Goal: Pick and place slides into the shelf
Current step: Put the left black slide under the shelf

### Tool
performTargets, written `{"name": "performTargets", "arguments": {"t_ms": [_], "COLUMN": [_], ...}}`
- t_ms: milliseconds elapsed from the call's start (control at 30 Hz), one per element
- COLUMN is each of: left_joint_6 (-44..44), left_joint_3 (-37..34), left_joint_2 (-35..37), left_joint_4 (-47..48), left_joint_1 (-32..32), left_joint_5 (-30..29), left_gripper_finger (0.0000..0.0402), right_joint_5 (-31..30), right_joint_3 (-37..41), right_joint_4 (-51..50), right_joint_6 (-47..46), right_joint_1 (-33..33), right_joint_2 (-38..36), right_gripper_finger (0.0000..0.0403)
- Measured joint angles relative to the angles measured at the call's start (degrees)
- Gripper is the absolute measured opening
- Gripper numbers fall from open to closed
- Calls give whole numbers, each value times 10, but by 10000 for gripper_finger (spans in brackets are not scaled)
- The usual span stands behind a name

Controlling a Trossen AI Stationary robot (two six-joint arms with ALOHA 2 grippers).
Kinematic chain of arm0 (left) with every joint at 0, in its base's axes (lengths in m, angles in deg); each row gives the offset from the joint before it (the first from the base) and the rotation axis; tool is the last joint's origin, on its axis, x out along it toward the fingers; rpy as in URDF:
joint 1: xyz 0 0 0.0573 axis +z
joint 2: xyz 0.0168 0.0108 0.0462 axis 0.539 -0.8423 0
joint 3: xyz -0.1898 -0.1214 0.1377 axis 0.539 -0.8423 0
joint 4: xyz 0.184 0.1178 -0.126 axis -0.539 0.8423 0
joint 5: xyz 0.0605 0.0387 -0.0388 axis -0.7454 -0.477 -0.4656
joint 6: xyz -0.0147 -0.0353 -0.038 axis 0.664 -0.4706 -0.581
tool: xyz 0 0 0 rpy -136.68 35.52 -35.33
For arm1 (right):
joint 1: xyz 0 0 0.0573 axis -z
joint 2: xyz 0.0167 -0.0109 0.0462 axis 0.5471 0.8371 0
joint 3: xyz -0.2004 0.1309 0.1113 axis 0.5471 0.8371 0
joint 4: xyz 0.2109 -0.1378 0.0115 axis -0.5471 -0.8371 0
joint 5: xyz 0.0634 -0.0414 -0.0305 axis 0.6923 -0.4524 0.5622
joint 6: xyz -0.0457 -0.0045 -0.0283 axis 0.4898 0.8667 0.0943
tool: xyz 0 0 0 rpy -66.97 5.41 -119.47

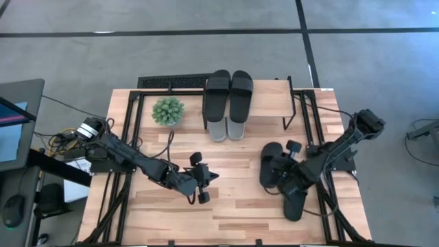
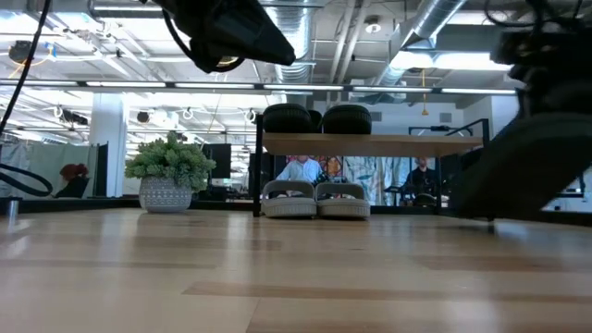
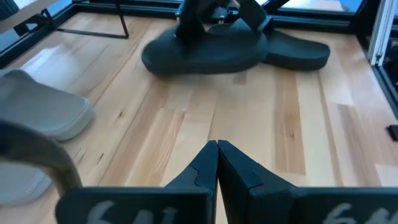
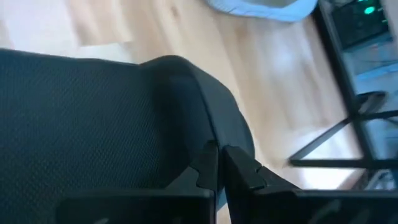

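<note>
One black pair of slides lies on the shelf's top board. A grey pair sits under the board, ends sticking out toward the near side. Two more black slides are at the table's right: one held up off the table by my right gripper, the other lying nearer the near edge. The right gripper's fingers are shut at the first slide. My left gripper is shut and hovers over bare table at mid-table; in the left wrist view its fingertips meet, touching nothing. My right gripper holds the black slide above the table, slanting in from the table's right. Its own wrist view shows the fingertips closed at the strap's rounded edge. The gripper's body hides how much lies between them. In the low view, the slide looks tilted.
A small potted plant stands left of the shelf. The shelf's black legs and the table's side frames border the work area. Bare wood lies between the two grippers and along the near edge. People sit in the room beyond.
</note>
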Motion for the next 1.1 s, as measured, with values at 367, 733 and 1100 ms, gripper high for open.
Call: {"name": "performTargets", "arguments": {"t_ms": [367,733,1100], "left_joint_6": [-24,-98,-234], "left_joint_3": [0,0,0], "left_joint_2": [0,0,8], "left_joint_4": [33,100,191], "left_joint_1": [-1,-32,-96], "left_joint_5": [-20,-86,-192], "left_gripper_finger": [0,0,0], "right_joint_5": [-3,55,121], "right_joint_3": [21,21,21], "right_joint_4": [134,248,322], "right_joint_6": [223,424,515], "right_joint_1": [156,298,379], "right_joint_2": [-27,-26,-20], "right_gripper_finger": [1,0,0]}}
